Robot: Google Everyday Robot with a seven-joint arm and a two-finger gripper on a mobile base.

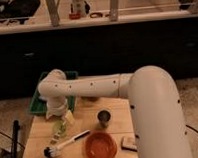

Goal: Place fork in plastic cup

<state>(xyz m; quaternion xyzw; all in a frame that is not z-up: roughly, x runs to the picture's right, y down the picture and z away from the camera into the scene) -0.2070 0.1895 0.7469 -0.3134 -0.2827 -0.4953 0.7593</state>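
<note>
The plastic cup point(59, 128), small, translucent and yellow-green, stands on the left part of the wooden table point(40, 141). My gripper point(64, 118), at the end of the white arm point(93, 87), hangs right over the cup and touches or nearly touches its rim. I can pick out the fork, though blurry, just at the front left of the cup.
A dark metal cup point(104, 118) stands at mid-table. An orange bowl point(100, 146) is at the front. A white-handled brush with a black head point(66, 144) lies front left. A small pale block point(129, 142) lies right of the bowl. A green tray point(42, 100) is behind the cup.
</note>
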